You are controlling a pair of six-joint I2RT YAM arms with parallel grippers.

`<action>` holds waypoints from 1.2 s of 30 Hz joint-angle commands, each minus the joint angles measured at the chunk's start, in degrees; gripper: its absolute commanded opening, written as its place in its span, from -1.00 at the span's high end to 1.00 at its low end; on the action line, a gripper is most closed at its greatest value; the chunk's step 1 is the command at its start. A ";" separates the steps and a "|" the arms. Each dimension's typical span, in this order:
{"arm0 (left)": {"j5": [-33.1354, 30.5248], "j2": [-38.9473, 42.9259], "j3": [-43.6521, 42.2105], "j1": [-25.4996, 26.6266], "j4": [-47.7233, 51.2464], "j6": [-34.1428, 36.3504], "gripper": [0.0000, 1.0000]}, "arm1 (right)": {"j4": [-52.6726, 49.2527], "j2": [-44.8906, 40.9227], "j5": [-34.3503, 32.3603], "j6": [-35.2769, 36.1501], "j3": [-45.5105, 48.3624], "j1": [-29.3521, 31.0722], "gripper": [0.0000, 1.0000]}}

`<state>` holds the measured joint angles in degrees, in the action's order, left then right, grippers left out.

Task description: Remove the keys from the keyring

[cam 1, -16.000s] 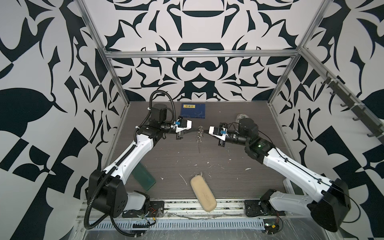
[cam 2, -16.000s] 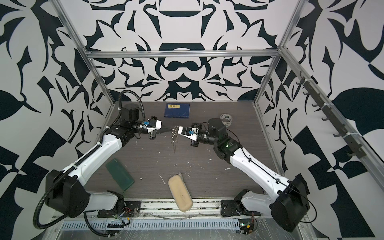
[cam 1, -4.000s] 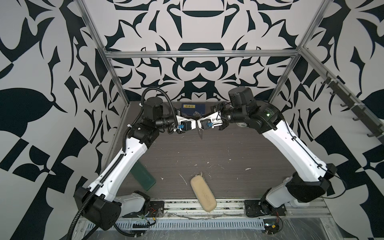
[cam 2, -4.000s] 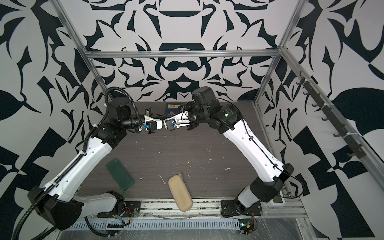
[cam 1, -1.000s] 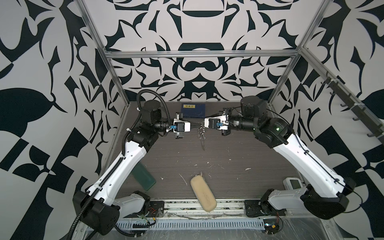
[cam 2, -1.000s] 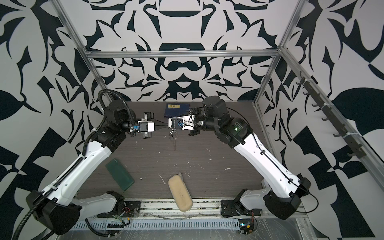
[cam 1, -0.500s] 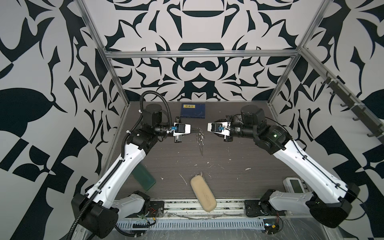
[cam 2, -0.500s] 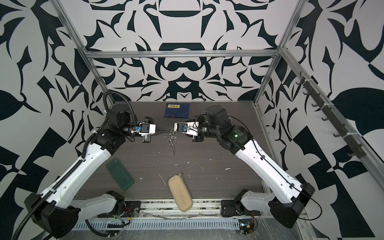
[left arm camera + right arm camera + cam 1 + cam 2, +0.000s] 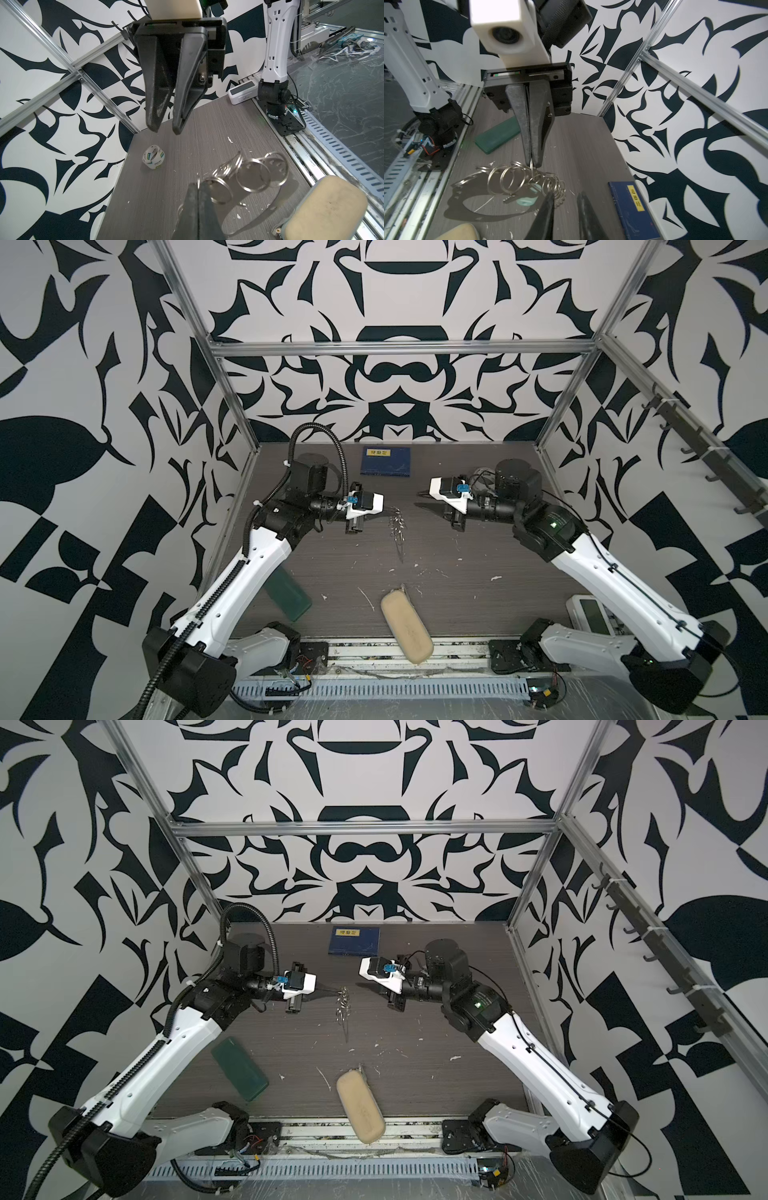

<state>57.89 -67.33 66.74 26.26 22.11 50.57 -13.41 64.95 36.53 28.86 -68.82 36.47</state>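
The keyring (image 9: 397, 526) dangles from the left jaws, clamped on one of its rings; the right jaws, slightly apart and empty, face it close by.

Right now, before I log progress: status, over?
Left gripper shut on keyring, chain dangling. Right gripper open, empty, apart. Key among the rings. Nothing between them.

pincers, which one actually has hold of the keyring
The left pincer: its jaws are shut on one wire ring of the keyring. The right pincer stands apart from it, jaws slightly open and empty.
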 commanded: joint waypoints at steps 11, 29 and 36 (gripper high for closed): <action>1.47 -1.27 -0.21 -0.40 2.36 0.71 1.00 | 5.43 2.63 7.76 -6.83 1.78 -0.10 0.58; -3.11 -3.16 3.81 -0.15 12.87 4.17 1.00 | -1.26 6.45 6.90 -3.90 -0.76 2.46 0.48; -3.04 -2.50 3.72 0.03 13.20 5.41 1.00 | -1.44 7.87 6.93 -3.60 -1.56 2.56 0.61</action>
<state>53.76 -70.41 68.60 26.15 33.32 54.30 -15.66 73.03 42.87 25.06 -67.51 38.72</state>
